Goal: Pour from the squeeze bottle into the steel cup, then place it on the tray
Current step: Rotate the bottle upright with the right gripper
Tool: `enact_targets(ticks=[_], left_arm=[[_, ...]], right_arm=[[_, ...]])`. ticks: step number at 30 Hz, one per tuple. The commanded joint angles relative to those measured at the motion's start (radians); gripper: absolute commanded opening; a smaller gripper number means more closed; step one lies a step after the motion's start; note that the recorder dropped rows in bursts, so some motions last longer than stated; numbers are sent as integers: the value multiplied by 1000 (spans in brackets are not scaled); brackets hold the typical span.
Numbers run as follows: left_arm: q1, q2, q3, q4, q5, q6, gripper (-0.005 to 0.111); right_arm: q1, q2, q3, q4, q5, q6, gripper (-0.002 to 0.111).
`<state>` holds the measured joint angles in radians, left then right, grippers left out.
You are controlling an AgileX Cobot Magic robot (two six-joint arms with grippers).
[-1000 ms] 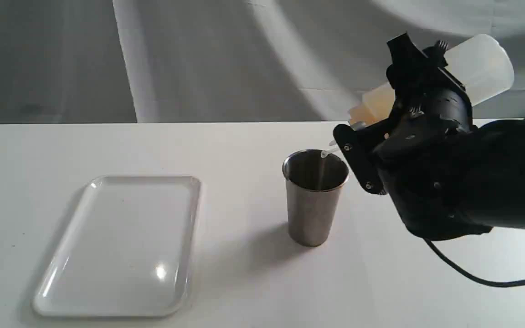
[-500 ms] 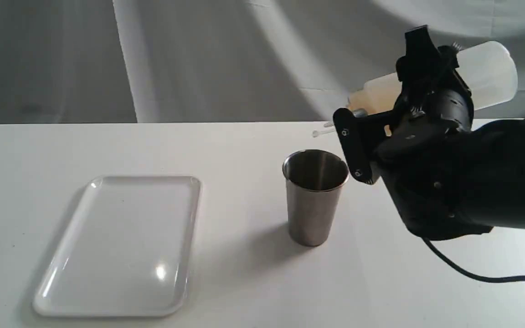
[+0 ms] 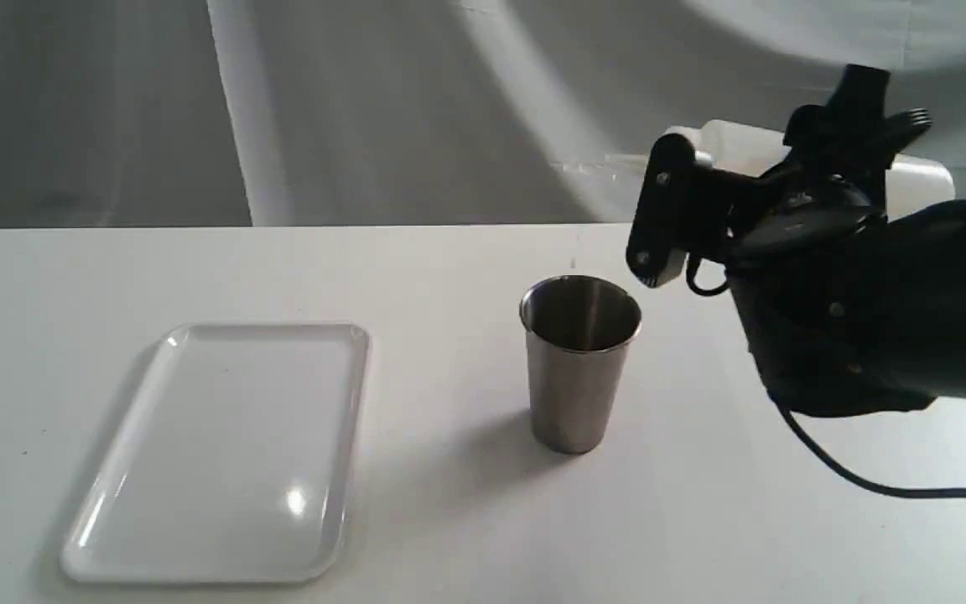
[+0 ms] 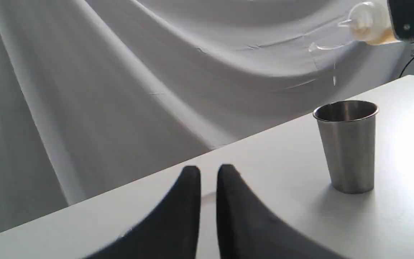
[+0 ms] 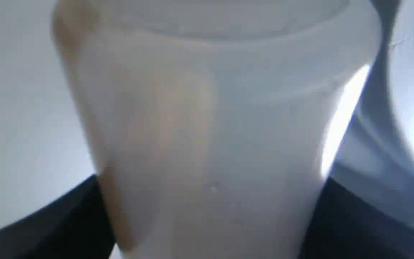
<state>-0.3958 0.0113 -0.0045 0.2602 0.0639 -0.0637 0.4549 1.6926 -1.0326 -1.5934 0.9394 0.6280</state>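
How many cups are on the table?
1. The steel cup stands upright on the white table, to the right of the tray. The dark robot arm hides part of the table on the right, so something could be behind it.

One squeeze bottle (image 3: pixel 739 144), at the upper right of the exterior frame; one steel cup (image 3: pixel 580 362), right of centre; one white tray (image 3: pixel 219 453), lower left; one white table (image 3: pixel 449 520) under them; two black grippers, the right gripper (image 3: pixel 785 184) and the left gripper (image 4: pixel 208 172).
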Motion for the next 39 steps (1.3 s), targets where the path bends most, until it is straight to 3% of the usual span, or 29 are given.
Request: enact_targets(ticks=[1,12,24,39], left_arm=[[2,3,4,-2,-6,-3,8],[2,3,4,-2,-6,-3,8],[2,3,4,-2,-6,-3,8],[2,3,4,-2,-6,-3,8]], right_arm=[[-16,-58,-11,2,-49,203,44],[-26,-139,-3,31,-171,595,44],[-27,-349,226,-151,-291,1093,44],[-17,-445,303,-151,-410,1140,44]])
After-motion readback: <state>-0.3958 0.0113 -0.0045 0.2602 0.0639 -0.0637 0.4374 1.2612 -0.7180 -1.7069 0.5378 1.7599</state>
